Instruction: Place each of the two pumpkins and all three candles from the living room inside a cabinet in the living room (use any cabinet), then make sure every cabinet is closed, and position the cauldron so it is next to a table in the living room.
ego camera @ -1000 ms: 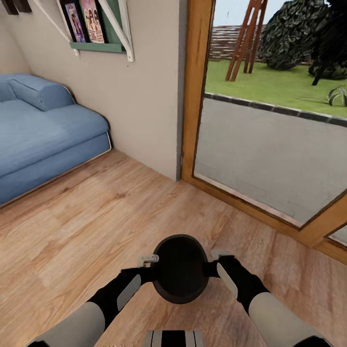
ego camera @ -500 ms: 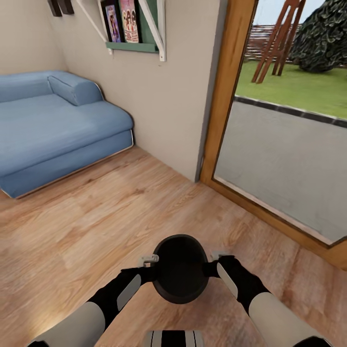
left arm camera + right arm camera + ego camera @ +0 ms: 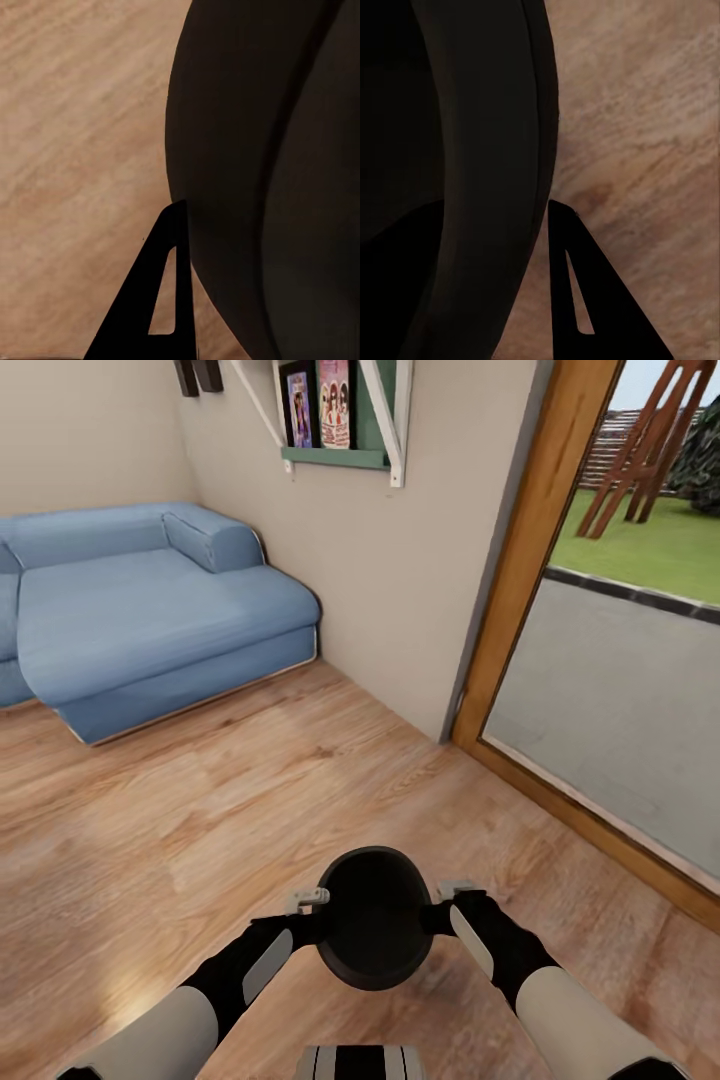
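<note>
The cauldron, a round black pot with a dark empty inside, hangs over the wood floor just in front of my trunk. My left gripper is shut on its left rim and my right gripper on its right rim. In the left wrist view the cauldron's black wall stands beside one dark finger. The right wrist view has the same wall against one finger. Each gripper's other finger is hidden by the pot. The pumpkins, candles, cabinet and table are out of view.
A blue sofa stands at the left against the beige wall. A green and white wall shelf with pictures hangs above. A wood-framed glass door to a garden runs along the right. Wood floor stretches ahead.
The whole picture has slid to the right, so the camera has turned left: more sofa shows, less of the door. The cauldron and both arms keep the same place before me.
</note>
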`<state>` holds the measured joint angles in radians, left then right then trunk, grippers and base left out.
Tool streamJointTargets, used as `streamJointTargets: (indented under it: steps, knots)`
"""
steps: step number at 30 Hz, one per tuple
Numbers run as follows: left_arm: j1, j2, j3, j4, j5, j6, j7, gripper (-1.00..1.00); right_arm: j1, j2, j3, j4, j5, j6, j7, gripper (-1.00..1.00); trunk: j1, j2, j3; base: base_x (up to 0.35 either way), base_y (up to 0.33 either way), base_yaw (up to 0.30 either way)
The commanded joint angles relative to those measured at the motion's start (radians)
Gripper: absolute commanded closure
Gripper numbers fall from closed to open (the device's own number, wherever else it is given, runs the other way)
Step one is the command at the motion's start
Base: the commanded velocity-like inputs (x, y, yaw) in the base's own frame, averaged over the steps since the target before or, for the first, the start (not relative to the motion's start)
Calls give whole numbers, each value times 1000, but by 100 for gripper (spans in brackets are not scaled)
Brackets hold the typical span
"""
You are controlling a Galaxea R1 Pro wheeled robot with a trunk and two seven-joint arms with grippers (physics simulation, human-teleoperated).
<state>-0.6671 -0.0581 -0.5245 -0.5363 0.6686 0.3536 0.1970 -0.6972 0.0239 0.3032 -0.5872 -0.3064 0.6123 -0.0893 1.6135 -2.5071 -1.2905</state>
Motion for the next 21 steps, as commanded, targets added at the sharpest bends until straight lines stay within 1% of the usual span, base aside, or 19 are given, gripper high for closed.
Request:
streamJointTargets:
  steps: [1,21]
  knots:
    - [0,0,5,16,-14,2,19,100,0,11,-6,-15,-39,-37,9,100,0,0,0,0,0,246]
    - [1,0,5,15,-14,2,19,100,0,12,-6,-8,-37,-37,8,100,0,0,0,0,0,229]
